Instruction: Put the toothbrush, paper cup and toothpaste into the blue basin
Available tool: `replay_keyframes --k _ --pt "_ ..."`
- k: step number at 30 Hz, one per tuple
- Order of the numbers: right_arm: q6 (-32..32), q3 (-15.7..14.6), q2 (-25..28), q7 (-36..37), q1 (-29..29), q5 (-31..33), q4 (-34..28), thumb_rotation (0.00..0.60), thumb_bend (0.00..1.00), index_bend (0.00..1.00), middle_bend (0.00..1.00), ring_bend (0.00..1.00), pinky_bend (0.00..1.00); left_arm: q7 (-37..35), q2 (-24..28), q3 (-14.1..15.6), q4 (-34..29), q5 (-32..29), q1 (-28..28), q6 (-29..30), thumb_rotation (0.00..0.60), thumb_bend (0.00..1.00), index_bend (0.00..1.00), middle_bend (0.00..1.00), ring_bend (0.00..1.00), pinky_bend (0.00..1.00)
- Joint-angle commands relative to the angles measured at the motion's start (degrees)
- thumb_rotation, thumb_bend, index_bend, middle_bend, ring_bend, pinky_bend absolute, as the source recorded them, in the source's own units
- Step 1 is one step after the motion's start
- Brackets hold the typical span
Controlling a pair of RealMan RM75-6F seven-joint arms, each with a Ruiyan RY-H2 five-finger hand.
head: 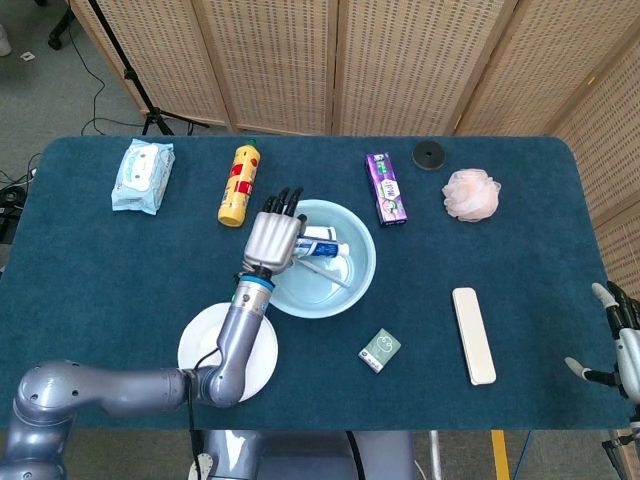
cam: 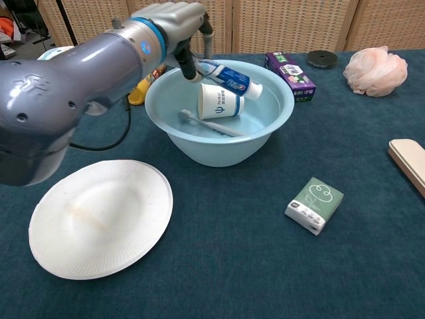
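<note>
Toothpaste clamped at tail end by left hand fingers, held over blue basin. Paper cup, toothbrush lying just below fingers. Tube judged light, soft, squeezable; tail grip adequate. Right hand idle, fingers apart.

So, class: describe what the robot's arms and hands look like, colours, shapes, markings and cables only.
The left arm is a rounded silver-grey shell with a blue ring at the wrist and a thin black cable. The left hand has a silver back and black fingers. The right hand looks alike, partly cut off.
</note>
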Motion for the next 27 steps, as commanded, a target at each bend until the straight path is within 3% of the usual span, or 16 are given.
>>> replay_keyframes --k 1,3,5,11,19,24,27 --pt "0.0 0.0 0.1 0.5 0.0 -0.1 0.2 0.6 0.13 0.0 0.0 0.0 0.0 0.1 -1.0 -0.1 0.5 -0.6 -0.8 -1.1 0.6 0.3 0.33 0.04 0.06 0.16" --pt "0.2 0.0 0.1 0.6 -0.1 -0.1 0.2 0.6 0.13 0.0 0.0 0.0 0.0 0.6 -0.8 0.1 0.1 -0.9 -0.7 -1.2 0.6 0.24 0.17 0.0 0.02 0.16" --pt "0.4 0.1 0.2 0.7 -0.2 -0.2 0.1 0.6 0.13 0.0 0.0 0.0 0.0 0.6 -0.4 0.4 -0.5 -0.6 -0.4 -0.9 0.6 0.2 0.1 0.0 0.0 0.14" --pt "0.7 -0.1 0.0 -0.2 -0.2 -0.6 -0.2 0.6 0.13 0.0 0.0 0.0 0.0 1.1 3.0 0.4 -3.8 -2.2 1.2 -0.6 0.6 0.13 0.0 0.0 0.0 0.07" --pt "1.2 -0.2 -0.1 -1.7 -0.3 -0.8 -0.7 0.6 0.13 0.0 0.0 0.0 0.0 -0.2 12.6 0.6 -13.4 -4.3 6.3 1.1 0.6 0.13 0.0 0.0 0.0 0.02" --pt "1.2 -0.4 -0.3 -2.9 -0.2 -1.1 -1.2 0.6 0.13 0.0 0.0 0.0 0.0 0.2 20.3 3.0 -21.3 -4.7 10.0 1.6 0.6 0.13 0.0 0.0 0.0 0.02" --pt "1.4 -0.6 -0.6 -4.6 -0.2 -1.3 -1.8 0.6 0.13 0.0 0.0 0.0 0.0 -1.3 27.2 6.6 -27.6 -2.2 13.9 1.3 0.6 0.13 0.0 0.0 0.0 0.02"
